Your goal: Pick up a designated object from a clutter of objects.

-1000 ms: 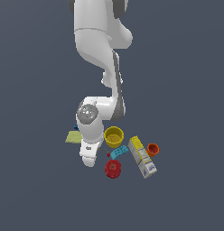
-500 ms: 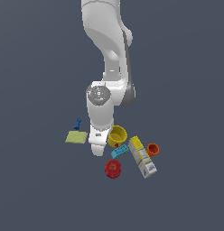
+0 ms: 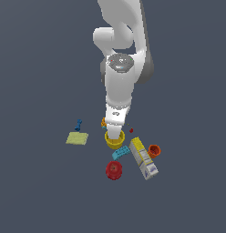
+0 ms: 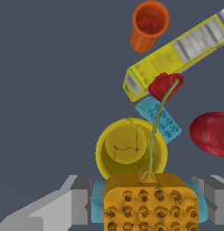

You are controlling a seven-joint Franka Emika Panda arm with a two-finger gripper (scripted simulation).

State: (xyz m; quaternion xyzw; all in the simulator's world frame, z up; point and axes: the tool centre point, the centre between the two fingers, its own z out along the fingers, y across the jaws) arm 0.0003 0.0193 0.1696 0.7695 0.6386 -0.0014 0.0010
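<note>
The designated object, a small orange bumpy toy (image 4: 150, 203) with teal ends, sits between my gripper's (image 4: 149, 200) two grey fingers (image 4: 80, 199), which press on its ends. In the exterior view only a bit of the toy (image 3: 104, 122) shows beside my gripper (image 3: 114, 131), just above the yellow cup (image 3: 115, 141). The clutter lies below: the yellow cup (image 4: 129, 151), light-blue brick (image 4: 160, 121), white-yellow-blue box (image 4: 177, 56), orange cup (image 4: 149, 25) and red round thing (image 4: 212, 133).
A yellow-green flat square (image 3: 77, 138) and a tiny blue piece (image 3: 78, 124) lie apart on the exterior view's left. A small red cherry-like piece (image 4: 165, 85) with a thin green stem shows over the box. The orange cup (image 3: 154, 150) stands beside the box (image 3: 143, 158).
The arm has risen and swung toward the exterior view's right. The flat square and blue piece now show clear of it. The gripper now hangs over the yellow cup.
</note>
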